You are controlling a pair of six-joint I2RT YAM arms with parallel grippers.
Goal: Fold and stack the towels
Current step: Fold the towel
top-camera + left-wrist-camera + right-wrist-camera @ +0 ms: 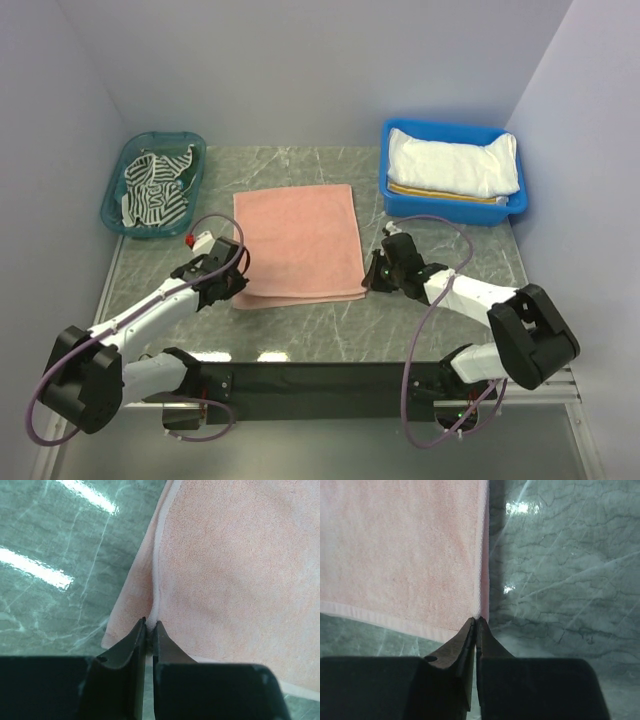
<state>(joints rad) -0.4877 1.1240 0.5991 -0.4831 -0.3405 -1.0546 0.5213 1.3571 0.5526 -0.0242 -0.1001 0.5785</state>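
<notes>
Far left: striped towel (155, 190) crumpled in teal basket (113, 185). Left gripper (149, 625) clenched on the near-left corner of the pink towel (298, 240), which lies flat at the middle of the table (300, 325). Right gripper (476, 621) pinched closed on its near-right corner. Far right: white towel (455, 165) folded in blue bin (450, 127). Judgement: pink terry looks light, limp, grippy. Corners suit the hold; lift both together or it sags.

Top view looks down from behind — wrist views press close, all sharing the pink towel (298, 240).
</notes>
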